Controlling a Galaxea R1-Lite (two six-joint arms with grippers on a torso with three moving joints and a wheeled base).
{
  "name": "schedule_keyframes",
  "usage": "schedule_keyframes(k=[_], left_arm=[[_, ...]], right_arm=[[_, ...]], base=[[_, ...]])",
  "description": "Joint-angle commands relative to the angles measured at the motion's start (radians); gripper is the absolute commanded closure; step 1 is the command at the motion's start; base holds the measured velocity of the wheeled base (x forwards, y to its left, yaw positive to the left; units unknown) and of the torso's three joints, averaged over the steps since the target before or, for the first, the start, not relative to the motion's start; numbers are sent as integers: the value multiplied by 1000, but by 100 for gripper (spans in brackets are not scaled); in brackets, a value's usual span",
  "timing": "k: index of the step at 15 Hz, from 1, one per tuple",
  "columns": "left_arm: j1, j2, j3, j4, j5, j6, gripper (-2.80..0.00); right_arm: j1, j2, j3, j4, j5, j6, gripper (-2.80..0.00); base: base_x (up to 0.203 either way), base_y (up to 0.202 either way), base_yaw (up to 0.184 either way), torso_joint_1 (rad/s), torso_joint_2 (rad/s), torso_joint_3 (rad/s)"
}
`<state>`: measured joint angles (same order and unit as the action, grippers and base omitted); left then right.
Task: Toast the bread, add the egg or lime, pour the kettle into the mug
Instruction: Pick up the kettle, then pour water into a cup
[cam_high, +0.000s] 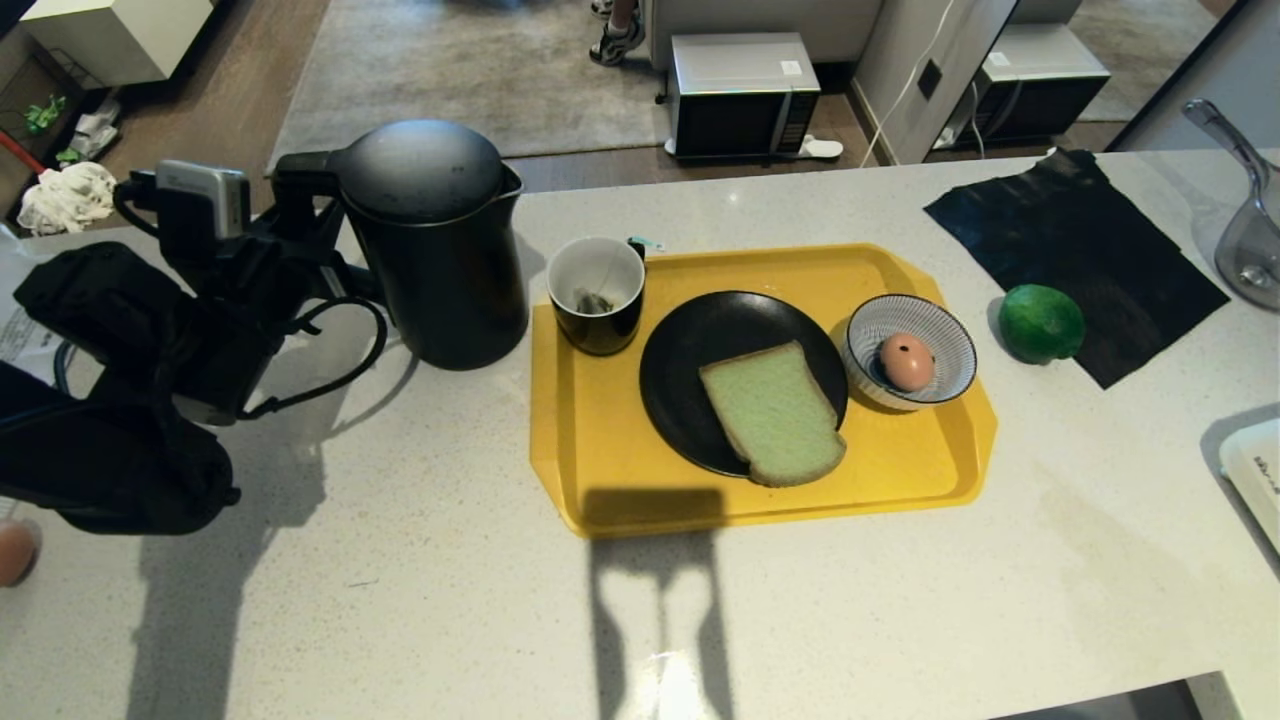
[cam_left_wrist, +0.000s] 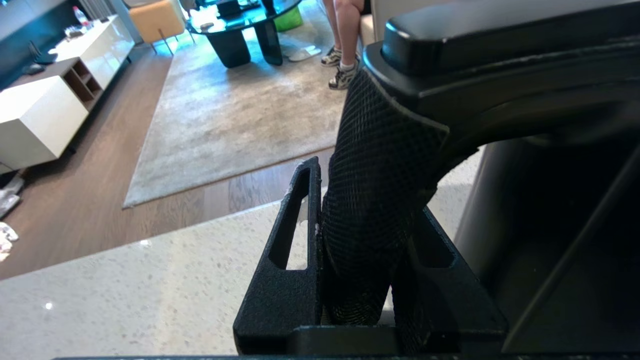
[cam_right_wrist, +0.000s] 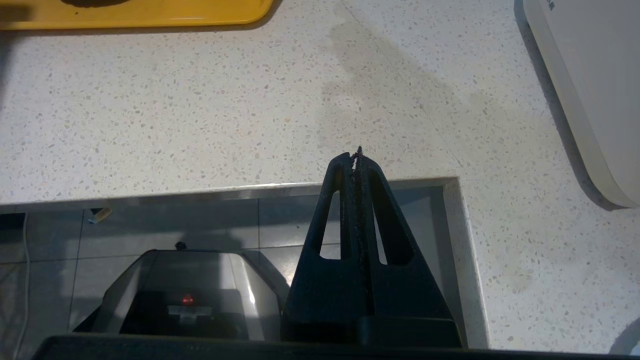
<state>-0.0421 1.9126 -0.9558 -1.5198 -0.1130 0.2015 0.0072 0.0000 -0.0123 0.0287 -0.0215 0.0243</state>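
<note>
Left gripper (cam_left_wrist: 360, 240) at the far left of the table (cam_high: 400, 600), left of the yellow tray (cam_high: 600, 470), its fingers (cam_left_wrist: 295, 250) closed partway around the kettle's textured black handle (cam_left_wrist: 380, 175), one finger on each side, pads against it. Kettle (cam_high: 440, 250) stands upright on the table just left of the tray, lid on, handle toward the left arm. Mug (cam_high: 597, 295) upright on the tray's far left corner, just right of the kettle, white inside, teabag lying in the bottom with its string over the rim. Black plate (cam_high: 700, 340) near the tray's centre; bread (cam_high: 775, 415) lies flat on it, pale green face up, its near edge overhanging the plate rim toward the tray's front. Blue-striped bowl (cam_high: 935, 325) on the right part of the tray, just beside the plate; egg (cam_high: 906, 362) sits inside it. Lime (cam_high: 1042, 323) rests on the table just off the tray's right edge, at the near edge of a black sheet (cam_high: 1070, 240) spread flat. Clear plastic scoop-like item (cam_high: 1245, 220) at the far right table edge, well beyond the tray. Right gripper (cam_right_wrist: 356, 160) hangs over the table's front edge, right of the tray's near corner; fingers pressed together, nothing between them. White flat appliance (cam_right_wrist: 585, 85) further right. Beyond the table, a person's feet in sneakers (cam_high: 615, 35) on the rug.
</note>
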Motion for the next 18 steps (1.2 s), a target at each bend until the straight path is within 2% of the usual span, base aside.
schedule_keyframes(k=[1, 10, 12, 14, 18], left_arm=[[-2, -27, -1, -10, -2, -1, 0], [-5, -171, -6, -6, 40, -37, 0], [-4, -254, -22, 87, 36, -52, 0], [-5, -314, -92, 220, 27, -58, 0], [-26, -340, -244, 314, 31, -44, 0]], right_arm=[[0, 0, 0, 0, 0, 0, 0], [0, 0, 0, 0, 0, 0, 0], [0, 0, 0, 0, 0, 0, 0], [0, 2, 0, 0, 0, 0, 0], [0, 0, 0, 0, 0, 0, 0]], base=[[0, 0, 0, 0, 0, 0], [0, 0, 0, 0, 0, 0], [0, 0, 0, 0, 0, 0], [0, 0, 0, 0, 0, 0], [0, 0, 0, 0, 0, 0]])
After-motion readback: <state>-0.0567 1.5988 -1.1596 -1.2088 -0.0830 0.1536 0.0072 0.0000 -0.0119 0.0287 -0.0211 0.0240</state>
